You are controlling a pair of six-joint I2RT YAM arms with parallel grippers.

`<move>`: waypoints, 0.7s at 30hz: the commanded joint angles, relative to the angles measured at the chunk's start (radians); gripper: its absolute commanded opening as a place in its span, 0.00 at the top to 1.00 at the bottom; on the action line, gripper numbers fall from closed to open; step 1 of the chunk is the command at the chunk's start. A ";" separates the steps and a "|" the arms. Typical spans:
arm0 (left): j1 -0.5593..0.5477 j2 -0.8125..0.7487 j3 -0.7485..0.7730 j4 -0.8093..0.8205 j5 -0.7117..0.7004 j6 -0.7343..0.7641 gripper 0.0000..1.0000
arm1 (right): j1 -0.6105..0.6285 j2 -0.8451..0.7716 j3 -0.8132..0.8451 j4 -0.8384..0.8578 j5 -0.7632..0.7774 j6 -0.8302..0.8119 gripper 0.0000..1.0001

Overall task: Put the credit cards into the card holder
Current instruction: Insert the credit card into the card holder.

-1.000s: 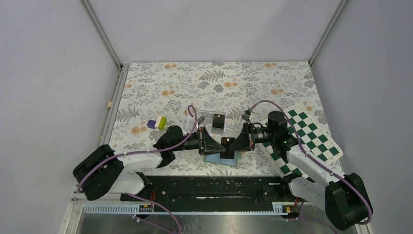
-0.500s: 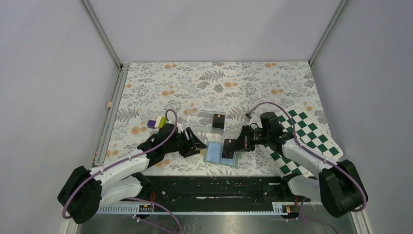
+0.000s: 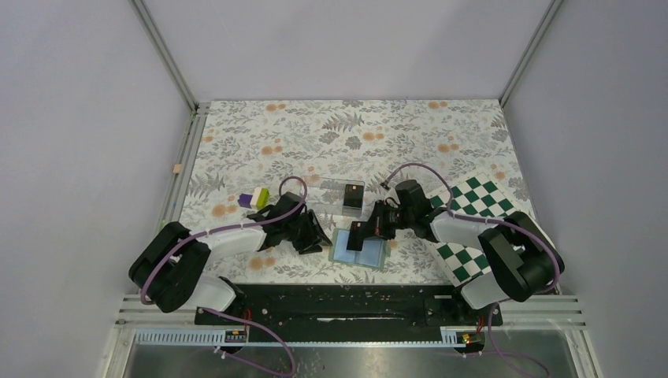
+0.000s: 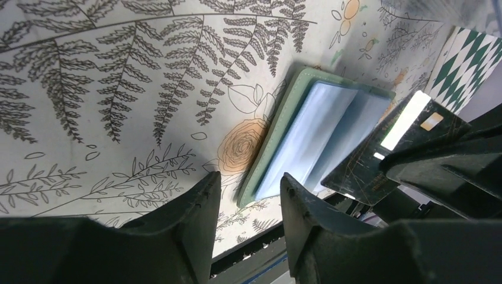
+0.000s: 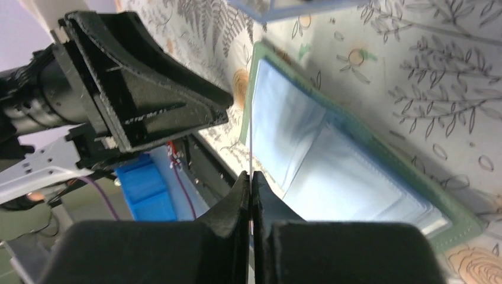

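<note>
1. Under everything: fern-print tablecloth (image 3: 260,126).
2. At right edge: green-and-white chequered board (image 3: 484,197), flat, partly under right arm.
3. Near front centre: card holder (image 3: 370,253), lying open, pale blue pockets up, between both grippers.
4. Just left of holder: left gripper (image 3: 317,239), jaws spread, nothing between.
5. Over holder: right gripper (image 3: 358,236), jaws pinching black credit card (image 4: 385,157), tilted above pockets; contact unclear.
6. Behind holder: clear box (image 3: 323,193), second credit card (image 3: 353,195) at its right end.
7. Far left: purple-and-green block (image 3: 255,198).
</note>
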 commanded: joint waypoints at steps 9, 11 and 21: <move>-0.029 0.101 0.040 -0.002 -0.047 0.018 0.72 | 0.047 -0.096 0.071 -0.341 0.294 -0.213 1.00; -0.046 0.129 0.048 0.001 -0.049 0.011 0.73 | 0.048 -0.097 0.059 -0.341 0.286 -0.209 1.00; -0.058 0.181 0.054 -0.011 -0.055 -0.004 0.80 | 0.046 -0.102 0.008 -0.275 0.223 -0.167 1.00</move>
